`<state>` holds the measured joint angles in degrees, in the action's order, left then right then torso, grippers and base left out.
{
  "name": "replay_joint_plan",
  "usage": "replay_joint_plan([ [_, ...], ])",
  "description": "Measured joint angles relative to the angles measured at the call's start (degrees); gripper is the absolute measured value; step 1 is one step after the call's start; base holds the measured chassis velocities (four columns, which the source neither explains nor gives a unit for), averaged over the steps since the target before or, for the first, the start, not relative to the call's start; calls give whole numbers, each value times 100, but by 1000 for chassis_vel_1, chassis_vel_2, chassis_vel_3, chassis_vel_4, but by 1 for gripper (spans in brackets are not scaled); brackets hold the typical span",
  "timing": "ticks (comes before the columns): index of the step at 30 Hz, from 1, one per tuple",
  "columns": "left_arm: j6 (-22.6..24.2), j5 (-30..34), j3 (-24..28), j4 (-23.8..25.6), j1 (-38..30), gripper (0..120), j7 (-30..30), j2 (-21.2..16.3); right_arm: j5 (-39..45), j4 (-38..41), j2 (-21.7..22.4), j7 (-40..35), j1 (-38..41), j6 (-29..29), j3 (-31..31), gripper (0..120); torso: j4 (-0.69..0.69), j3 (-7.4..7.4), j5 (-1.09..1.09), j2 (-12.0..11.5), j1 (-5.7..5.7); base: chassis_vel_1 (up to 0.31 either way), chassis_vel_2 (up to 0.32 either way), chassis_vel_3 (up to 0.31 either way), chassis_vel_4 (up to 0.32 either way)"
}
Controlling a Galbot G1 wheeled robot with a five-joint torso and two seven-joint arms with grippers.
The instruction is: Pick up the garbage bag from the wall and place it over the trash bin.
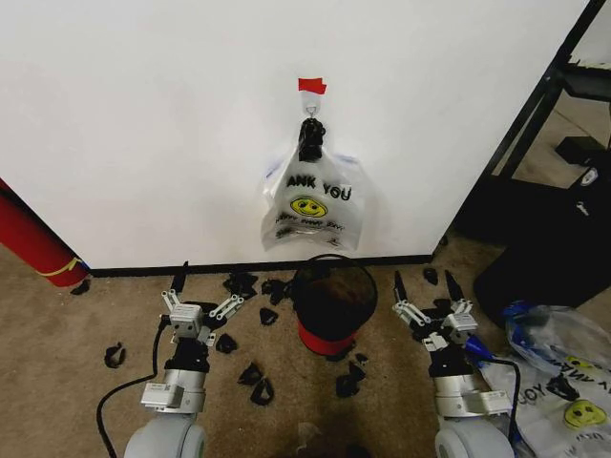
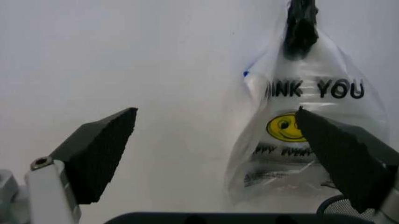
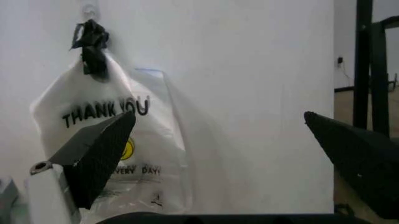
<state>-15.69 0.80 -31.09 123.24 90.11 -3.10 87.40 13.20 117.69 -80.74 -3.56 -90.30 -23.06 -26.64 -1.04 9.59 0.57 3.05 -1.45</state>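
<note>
Thin whitish plastic, black "THANK YOU" print and yellow smiley: the garbage bag [image 1: 311, 205] hangs flat against the wall [image 1: 143, 124], its gathered top wrapped in crumpled black material [image 1: 311, 139] on a hook under a piece of red tape [image 1: 311, 86]; it sits directly above the trash bin [image 1: 333, 302], which stands on the carpet [image 1: 57, 324] close to the baseboard, nothing draped over it.

Step in hand, as judged: the very start, pick not begun; both arms raised, either side of the bag, level with it. Left gripper [image 1: 200, 307] has its fingers spread wide and holds nothing; right gripper [image 1: 431, 307] likewise wide apart and empty.

Next move calls for one arm to rise to the bag's upper part and close on the plastic near the hook (film is thin and slack, so a pinch on gathered material should hold better than one on the flat face); then lift it clear of the hook before lowering over the bin.

View differences: head view gives the whole layout, bin under bag, scattered crumpled black scraps [image 1: 253, 377] on the floor, a red roll [image 1: 33, 239] at the robot's left, more printed bags [image 1: 563, 382] at its right; left wrist view shows a blue tape strip [image 2: 247, 73] at the bag's edge; right wrist view shows the full "THANK YOU" and a black rack [image 3: 367, 70] beyond the wall's end.
</note>
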Motion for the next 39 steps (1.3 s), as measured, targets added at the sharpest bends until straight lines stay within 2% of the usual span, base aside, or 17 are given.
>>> replay_joint_plan([
  [7,14,-13,35,21,47,100,-7,2,112,-14,43,54,102,35,181,100,0,0,0,1,0,0,0,0,0],
  [13,-32,-24,17,144,209,100,-91,-14,1361,-158,144,427,528,213,599,100,2,0,0,1,0,0,0,0,0],
  [22,-47,-42,-51,294,388,100,-107,33,1618,-162,167,620,743,423,795,100,-1,0,0,1,0,0,0,0,0],
  [25,-56,-74,24,285,351,100,-123,14,2356,-256,264,1120,1106,495,859,100,1,0,0,1,0,0,0,0,0],
  [26,-73,-105,55,264,337,100,-141,4,2709,-326,277,1390,1281,505,881,100,-3,0,1,1,0,0,0,0,0],
  [28,-136,-198,81,234,390,100,-179,4,3448,-604,252,1940,1794,513,999,100,-2,1,0,1,0,0,0,0,0],
  [29,-136,-198,81,234,390,100,-179,4,3448,-604,252,1940,1794,513,999,100,-2,1,0,1,0,0,0,0,0],
  [32,-181,-289,75,250,494,100,-191,17,4356,-1118,111,2438,2606,547,1287,100,4,1,2,1,0,0,0,0,0],
  [35,-208,-336,22,305,536,100,-190,50,4979,-2114,-94,2953,3402,484,1554,100,1,1,1,1,0,0,0,0,0],
  [38,-228,-360,-7,331,577,100,-186,71,5173,-2734,-228,3287,3825,420,1635,100,0,1,1,0,0,0,0,0,0],
  [39,-244,-377,-27,351,619,100,-182,81,5292,-3236,-351,3551,4174,367,1661,100,1,1,1,0,0,0,0,0,0],
])
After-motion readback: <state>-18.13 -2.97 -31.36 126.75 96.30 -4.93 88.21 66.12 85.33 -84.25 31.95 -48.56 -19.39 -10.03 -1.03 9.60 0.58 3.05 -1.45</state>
